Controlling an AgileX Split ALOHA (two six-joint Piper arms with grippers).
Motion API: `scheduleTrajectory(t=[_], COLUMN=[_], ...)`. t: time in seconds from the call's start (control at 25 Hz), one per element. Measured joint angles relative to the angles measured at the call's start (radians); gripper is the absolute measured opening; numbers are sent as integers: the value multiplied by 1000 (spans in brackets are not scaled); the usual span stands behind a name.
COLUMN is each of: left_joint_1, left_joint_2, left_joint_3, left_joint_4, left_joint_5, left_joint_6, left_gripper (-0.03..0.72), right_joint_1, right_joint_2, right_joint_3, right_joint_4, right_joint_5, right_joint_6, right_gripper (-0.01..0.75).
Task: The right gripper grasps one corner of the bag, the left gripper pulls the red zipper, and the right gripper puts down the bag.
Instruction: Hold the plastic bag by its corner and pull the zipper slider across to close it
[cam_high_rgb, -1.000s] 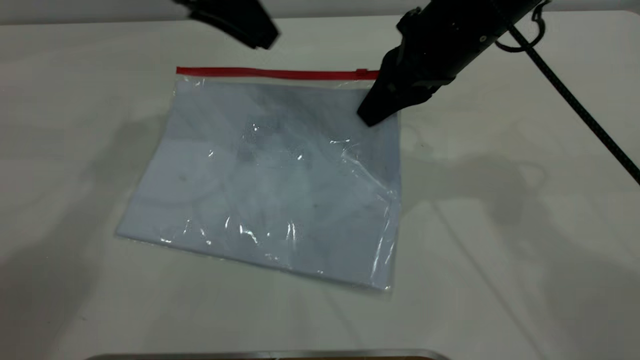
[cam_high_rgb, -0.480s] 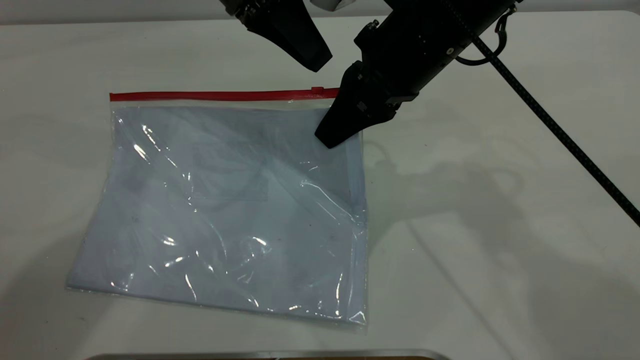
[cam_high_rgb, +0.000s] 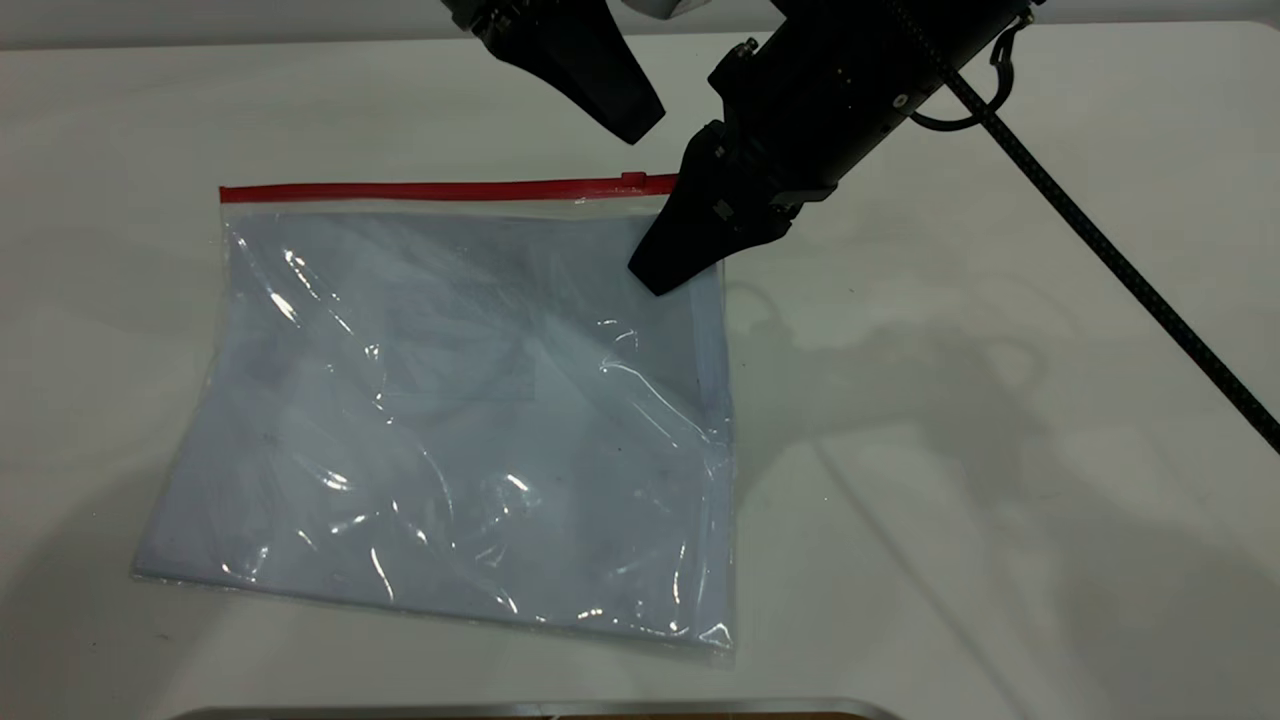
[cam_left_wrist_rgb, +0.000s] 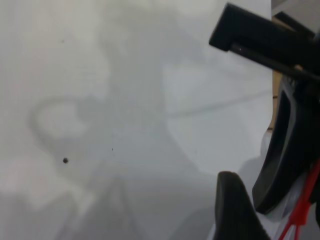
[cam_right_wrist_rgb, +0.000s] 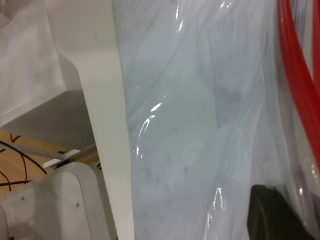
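Observation:
The bag (cam_high_rgb: 450, 400), a clear pouch with pale bluish sheets inside, is held up above the white table (cam_high_rgb: 1000, 450). The red zipper (cam_high_rgb: 430, 189) runs along its far edge, with the slider tab (cam_high_rgb: 633, 179) near the right end. My right gripper (cam_high_rgb: 660, 275) is shut on the bag's far right corner, which is hidden behind its jaws. My left gripper (cam_high_rgb: 630, 125) hovers just above and behind the slider tab, apart from it. The right wrist view shows the bag (cam_right_wrist_rgb: 190, 125), the red zipper (cam_right_wrist_rgb: 295, 75) and one fingertip (cam_right_wrist_rgb: 272, 215) under the plastic. The left wrist view shows the right gripper (cam_left_wrist_rgb: 280, 165) and the red zipper (cam_left_wrist_rgb: 300, 215).
A black cable (cam_high_rgb: 1130, 270) runs from the right arm across the table's right side. A metal edge (cam_high_rgb: 540, 708) lies along the near side. In the right wrist view the table's edge (cam_right_wrist_rgb: 107, 125) borders pale equipment (cam_right_wrist_rgb: 60, 200) below.
Over the last second my right gripper carried the bag to the left and nearer, and my left gripper moved right to above the slider. In the last half second nothing visibly moved.

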Motion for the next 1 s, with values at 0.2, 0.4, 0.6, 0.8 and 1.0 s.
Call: scheduleTrajectory(t=[0.2, 0.4, 0.6, 0.8, 1.0], left_joint_1=[-5, -5, -5, -5, -5], left_joint_2=[0, 0, 0, 0, 0], left_joint_3=[0, 0, 0, 0, 0], left_joint_4=[16, 16, 16, 16, 16], left_joint_5=[0, 0, 0, 0, 0], left_joint_6=[18, 23, 25, 28, 28], left_gripper=[453, 453, 453, 453, 447], right_joint_1=[0, -7, -32, -34, -35], right_joint_2=[0, 0, 0, 0, 0], right_joint_3=[0, -2, -25, -32, -32], right_joint_4=[4, 7, 37, 56, 65], right_joint_5=[1, 1, 17, 36, 39], right_joint_6=[0, 0, 0, 0, 0], right_gripper=[34, 34, 34, 34, 34])
